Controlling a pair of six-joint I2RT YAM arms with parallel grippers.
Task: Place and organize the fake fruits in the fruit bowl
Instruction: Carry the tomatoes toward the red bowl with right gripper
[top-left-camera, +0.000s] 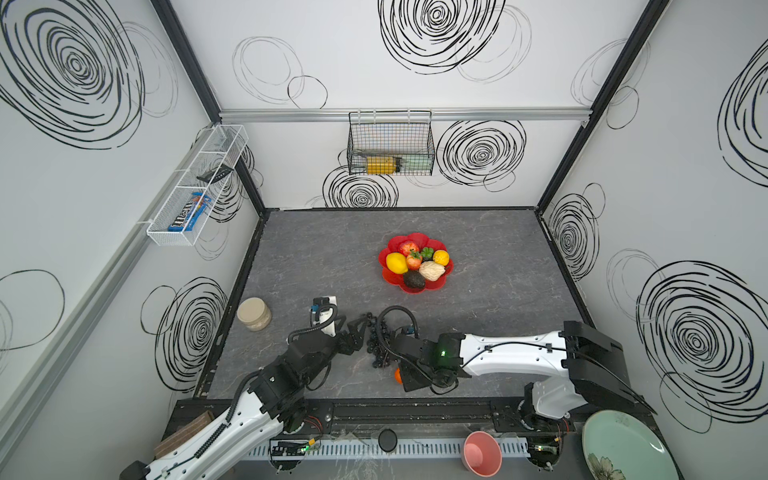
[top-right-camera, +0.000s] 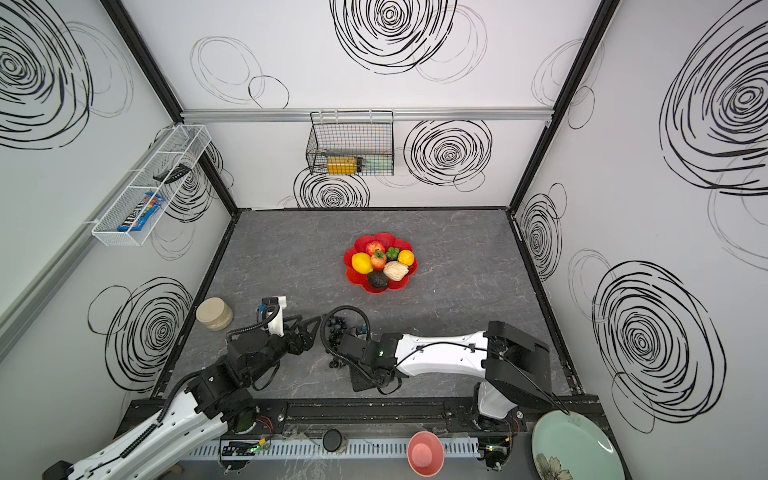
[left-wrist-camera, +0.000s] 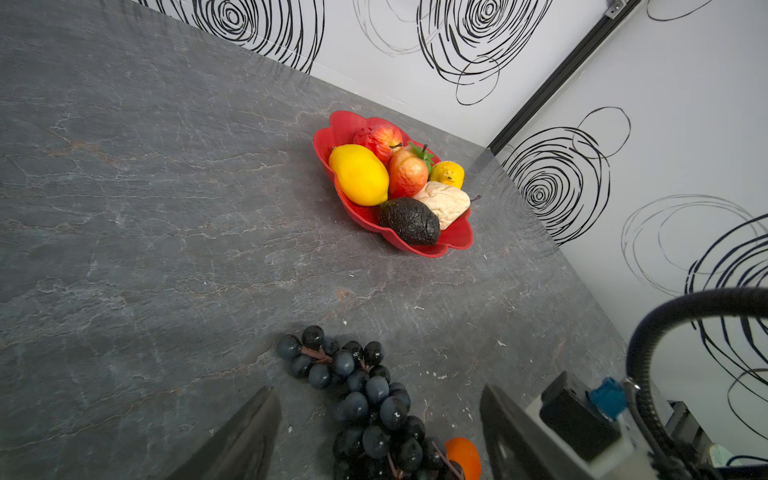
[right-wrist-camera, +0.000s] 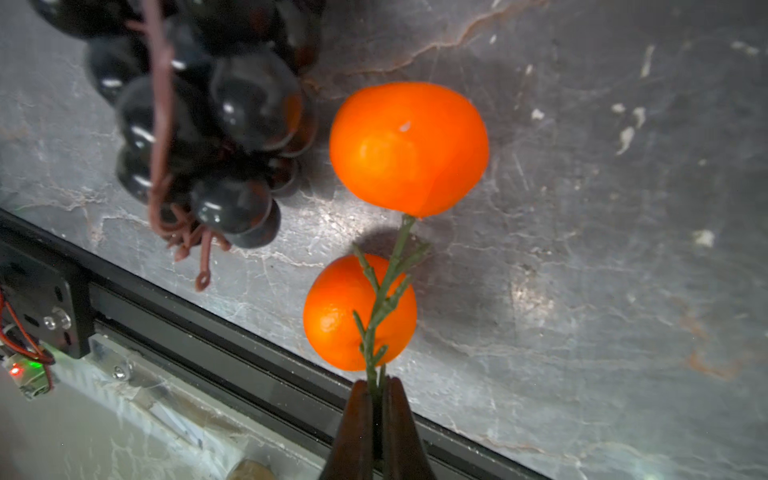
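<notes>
Two oranges (right-wrist-camera: 409, 149) on a stem (right-wrist-camera: 386, 286), its tip between clamped right jaws; left jaws apart.

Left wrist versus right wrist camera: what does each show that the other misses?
Left wrist only: the fruit bowl holding lemon, apple, avocado and others, seen past the open left gripper. Right wrist only: the right gripper shut on the green stem joining two oranges, and the table's front rail. Both: the grape bunch, an orange beside it, the grey table.
</notes>
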